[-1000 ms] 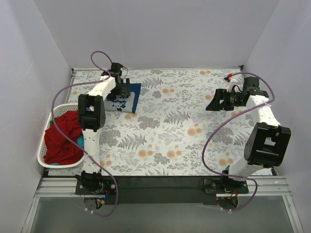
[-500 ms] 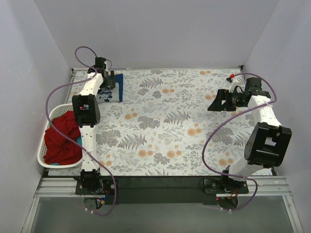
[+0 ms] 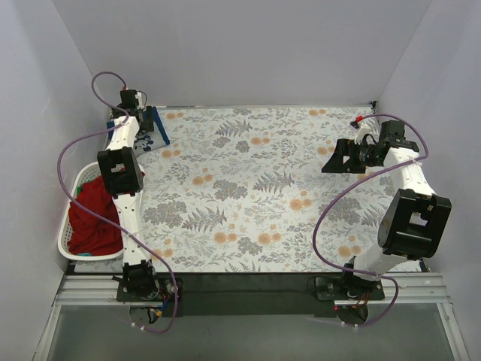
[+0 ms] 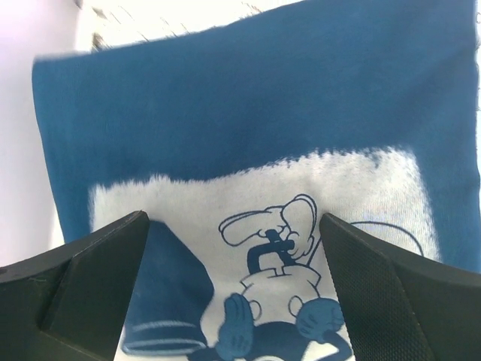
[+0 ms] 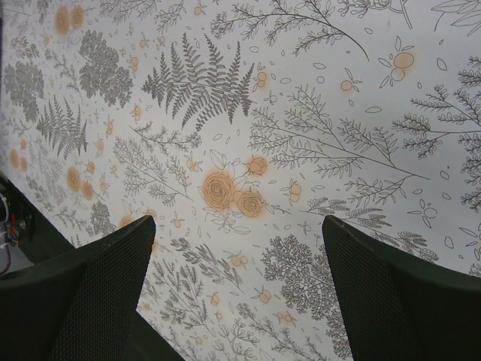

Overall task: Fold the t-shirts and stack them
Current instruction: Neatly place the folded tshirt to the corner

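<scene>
The folded navy t-shirt [image 3: 158, 126] with a white cartoon print lies at the far left corner of the table. It fills the left wrist view [image 4: 263, 98]. My left gripper [image 3: 145, 125] [image 4: 234, 218] is right over it, with its jaws wide apart and the print between them. The red t-shirt [image 3: 94, 218] is heaped in the white basket [image 3: 64, 242], with a sliver of teal cloth [image 3: 87, 254] at the basket's near end. My right gripper [image 3: 336, 156] [image 5: 238, 222] is open and empty above the floral cover on the right.
The basket stands at the table's left edge beside the left arm. White walls close in the table at the back and sides. The floral cover [image 3: 255, 195] shows across the middle and right.
My left gripper has swung from the back-left area into the far left corner, and the navy t-shirt has moved there with it. The right arm has barely moved.
</scene>
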`<state>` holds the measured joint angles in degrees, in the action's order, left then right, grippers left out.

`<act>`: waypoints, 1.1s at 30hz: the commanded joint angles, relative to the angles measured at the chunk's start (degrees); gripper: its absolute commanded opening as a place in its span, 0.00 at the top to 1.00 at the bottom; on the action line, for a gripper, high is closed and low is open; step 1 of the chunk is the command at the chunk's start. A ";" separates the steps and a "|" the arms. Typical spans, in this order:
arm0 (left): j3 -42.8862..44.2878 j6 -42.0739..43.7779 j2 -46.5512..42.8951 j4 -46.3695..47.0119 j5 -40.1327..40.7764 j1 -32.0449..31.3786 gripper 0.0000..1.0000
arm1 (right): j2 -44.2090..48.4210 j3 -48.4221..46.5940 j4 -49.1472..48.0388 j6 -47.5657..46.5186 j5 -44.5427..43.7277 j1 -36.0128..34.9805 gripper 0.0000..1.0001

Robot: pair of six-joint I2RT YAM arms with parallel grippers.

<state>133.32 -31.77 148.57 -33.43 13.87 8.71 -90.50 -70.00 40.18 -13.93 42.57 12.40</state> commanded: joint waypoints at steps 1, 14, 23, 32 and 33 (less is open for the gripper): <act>-0.95 7.06 1.02 3.27 0.73 1.48 0.02 | 0.15 -2.43 0.77 -0.92 1.11 0.34 0.02; -5.00 12.09 -7.59 7.77 -18.33 2.80 0.02 | 0.41 -1.99 0.86 -0.66 2.69 0.43 0.02; -5.08 -6.70 -10.06 5.13 -16.79 1.84 0.07 | 1.11 -1.55 0.86 -0.83 3.14 0.34 0.02; -4.90 -22.46 -8.47 -3.31 -4.46 0.69 0.02 | 1.99 -0.58 1.04 -1.01 2.70 0.34 0.02; -5.60 -22.46 -8.39 -2.79 -3.94 0.69 0.02 | 1.99 -0.58 1.04 -1.01 2.70 0.34 0.02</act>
<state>128.18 -48.36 145.29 -32.51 4.27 9.52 -90.48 -69.97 40.56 -13.96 44.12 12.43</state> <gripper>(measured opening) 0.981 0.983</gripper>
